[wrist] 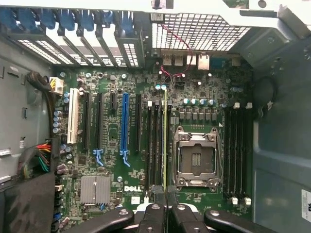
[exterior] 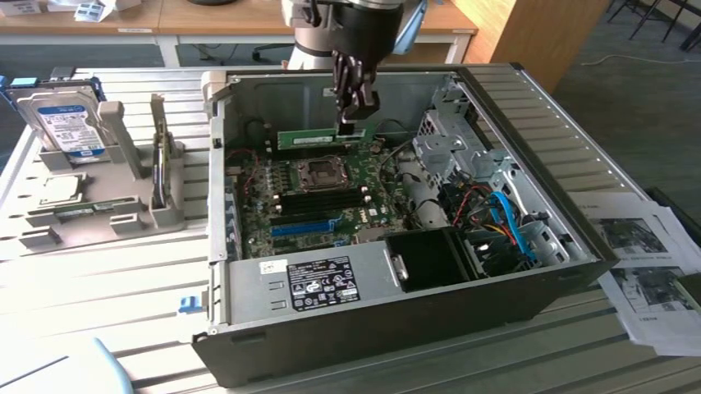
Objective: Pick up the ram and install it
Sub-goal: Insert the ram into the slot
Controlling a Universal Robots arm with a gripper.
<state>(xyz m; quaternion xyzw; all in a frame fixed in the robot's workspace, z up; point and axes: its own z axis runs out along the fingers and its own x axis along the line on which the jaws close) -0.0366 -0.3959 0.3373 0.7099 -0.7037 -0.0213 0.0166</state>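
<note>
DELL — printed in white on the motherboard (wrist: 112,136).

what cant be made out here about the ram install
- Wrist view: whether the ram touches the slot beneath; seen edge-on, it covers it, and its label and chips face away.
- Wrist view: most of the gripper, cut off by the picture's edge.
- Exterior view: print on the white label, too small to read.
</note>
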